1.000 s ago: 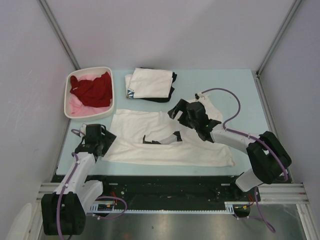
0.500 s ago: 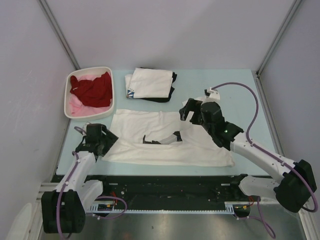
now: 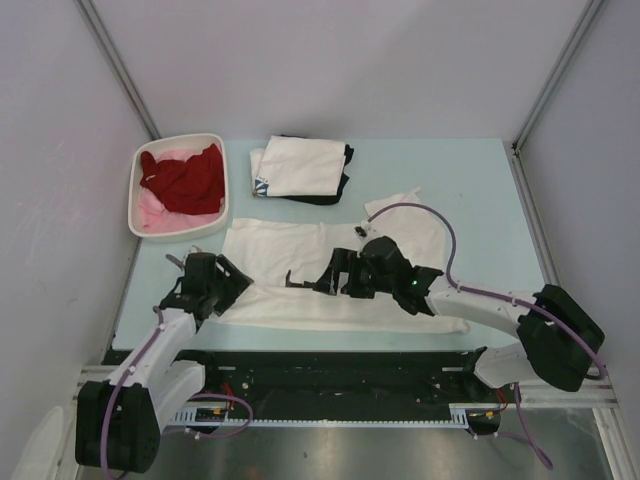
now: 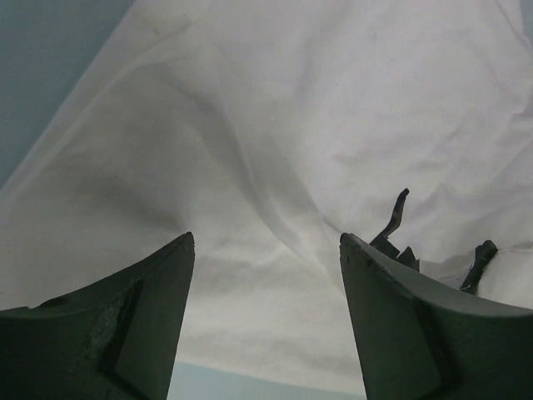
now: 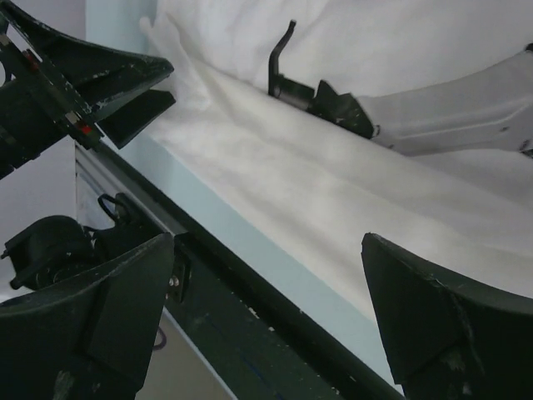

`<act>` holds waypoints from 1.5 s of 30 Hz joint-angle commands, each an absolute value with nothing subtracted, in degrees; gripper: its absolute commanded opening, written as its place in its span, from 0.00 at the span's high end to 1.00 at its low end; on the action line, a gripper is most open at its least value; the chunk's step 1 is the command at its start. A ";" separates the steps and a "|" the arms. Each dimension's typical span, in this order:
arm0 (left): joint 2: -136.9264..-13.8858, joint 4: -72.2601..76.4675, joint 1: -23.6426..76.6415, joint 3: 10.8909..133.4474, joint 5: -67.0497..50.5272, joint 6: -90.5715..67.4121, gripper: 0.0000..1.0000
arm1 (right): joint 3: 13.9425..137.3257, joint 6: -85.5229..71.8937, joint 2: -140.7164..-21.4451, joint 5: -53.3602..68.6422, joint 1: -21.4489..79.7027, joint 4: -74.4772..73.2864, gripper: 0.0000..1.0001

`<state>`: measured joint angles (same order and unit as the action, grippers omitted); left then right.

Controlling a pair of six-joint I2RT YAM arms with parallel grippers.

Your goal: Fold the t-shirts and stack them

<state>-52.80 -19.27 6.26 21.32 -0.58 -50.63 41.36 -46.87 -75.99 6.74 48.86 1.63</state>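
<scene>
On the pale blue table [image 3: 480, 190] a cream-white t-shirt [image 3: 290, 255] lies spread flat near the front edge, its left side toward the left arm. Over its left corner sits the left gripper [image 3: 222, 283], jaws apart with cloth showing between them in the left wrist view, though nothing there is pinched; the shirt [image 4: 275, 150] fills that view with soft folds. Above the middle of the same shirt the right gripper [image 3: 325, 283] hangs with its jaws spread wide and nothing between them; its wrist view looks along the shirt's front edge [image 5: 333, 192] toward the left gripper [image 5: 125, 83] at the far end. Behind the spread shirt, toward the back of the table, a folded cream-white shirt with a small blue mark [image 3: 300, 165] rests on top of a folded black shirt [image 3: 345, 170]. At the back left stands a white basin [image 3: 140, 225] holding 2 crumpled shirts, a dark red shirt [image 3: 185, 180] lying over a pink shirt [image 3: 150, 210].
</scene>
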 commanded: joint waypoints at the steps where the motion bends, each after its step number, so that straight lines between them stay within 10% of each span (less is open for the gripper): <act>1: -46.78 -21.52 6.42 19.87 2.09 -52.21 0.25 | 41.75 -54.49 -80.93 13.96 50.89 14.40 0.00; 45: -48.52 -20.48 6.33 20.04 3.43 -51.68 0.25 | 41.75 -55.19 -98.43 19.42 44.74 23.02 0.00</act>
<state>-48.40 -21.74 6.26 18.96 2.79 -51.59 41.34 -54.89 -96.40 18.28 46.41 18.55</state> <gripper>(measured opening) 0.756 0.994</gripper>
